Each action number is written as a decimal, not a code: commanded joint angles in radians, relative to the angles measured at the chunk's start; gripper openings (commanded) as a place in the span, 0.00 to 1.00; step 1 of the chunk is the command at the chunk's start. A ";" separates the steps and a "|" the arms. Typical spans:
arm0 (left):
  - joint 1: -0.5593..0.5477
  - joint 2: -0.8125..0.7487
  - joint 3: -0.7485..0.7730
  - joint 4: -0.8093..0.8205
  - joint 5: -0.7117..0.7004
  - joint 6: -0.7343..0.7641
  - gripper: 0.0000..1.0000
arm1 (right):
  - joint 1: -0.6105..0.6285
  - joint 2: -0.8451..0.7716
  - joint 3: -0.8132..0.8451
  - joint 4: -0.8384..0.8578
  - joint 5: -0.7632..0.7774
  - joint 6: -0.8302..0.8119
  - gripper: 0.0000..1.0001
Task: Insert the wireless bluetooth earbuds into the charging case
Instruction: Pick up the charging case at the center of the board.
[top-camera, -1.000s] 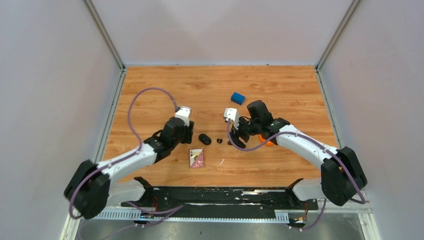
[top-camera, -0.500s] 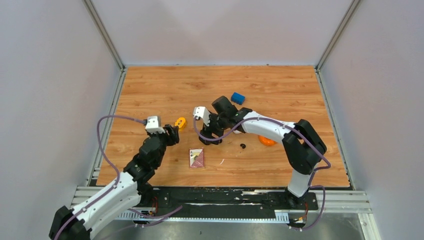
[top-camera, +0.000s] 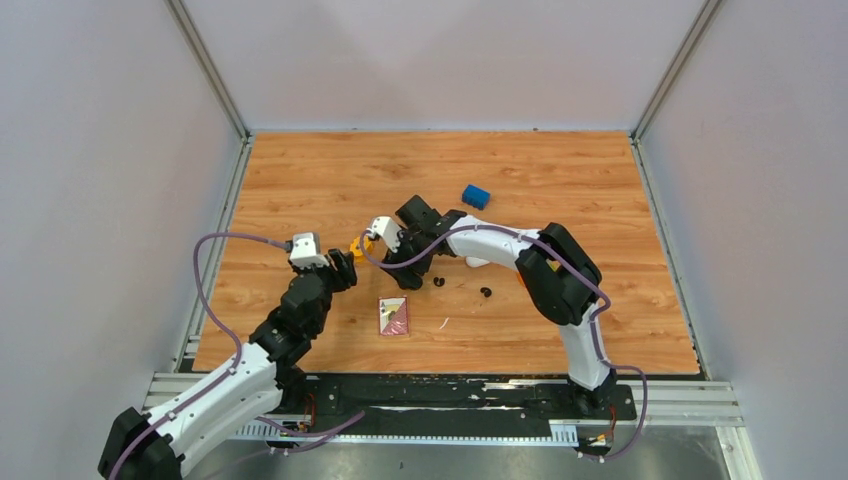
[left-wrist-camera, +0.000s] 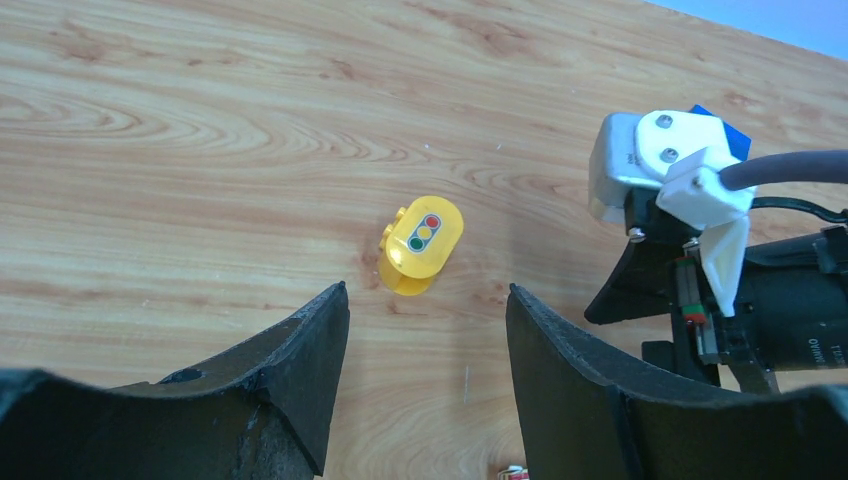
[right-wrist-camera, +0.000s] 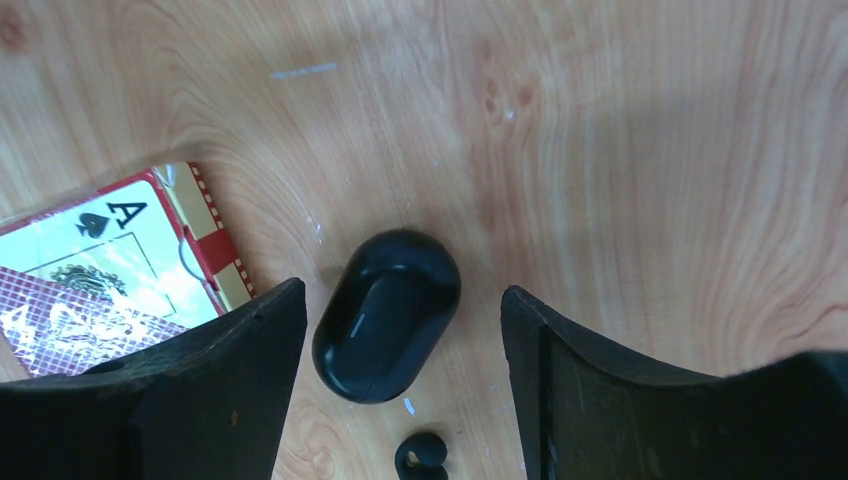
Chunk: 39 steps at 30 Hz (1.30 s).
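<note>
Up top first: right gripper (top-camera: 402, 268) stretched far across to the middle of the table (top-camera: 300, 180), jaws spread, down low over the wood. Two black earbuds (top-camera: 438, 281) lying loose to its right, one close beside it, the other further out and nearer the bases, the pair apart from each other. Charging case (right-wrist-camera: 388, 315) not to be made out from up here, tucked under that gripper. Left gripper (top-camera: 340, 268) just to the left, near a small yellow block (top-camera: 360, 244). Card pack (top-camera: 393, 316) flat on the wood nearer the bases, blue block (top-camera: 476, 196) well off toward the back. Over to the left wrist: fingers spread wide with nothing between them, yellow block ahead of the gap, traffic-light print facing up, untouched, the right arm's wrist crowding in from the right. Now the right wrist: jaws wide and straddling the case, a glossy black oval lying at a slant on the wood, a gap on either side, no contact visible. One earbud at the bottom edge just below the case, not touching it. Card pack on the left, ace of spades showing.
</note>
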 joint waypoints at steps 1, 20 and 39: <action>0.000 0.015 0.050 0.041 0.017 -0.001 0.66 | 0.003 -0.003 0.024 -0.026 0.056 0.034 0.70; -0.001 0.091 0.055 0.089 0.083 0.011 0.67 | -0.016 -0.193 -0.147 -0.020 0.036 -0.097 0.31; 0.001 0.633 0.114 0.864 1.173 -0.196 0.62 | -0.020 -0.837 -0.590 0.114 0.049 -0.415 0.31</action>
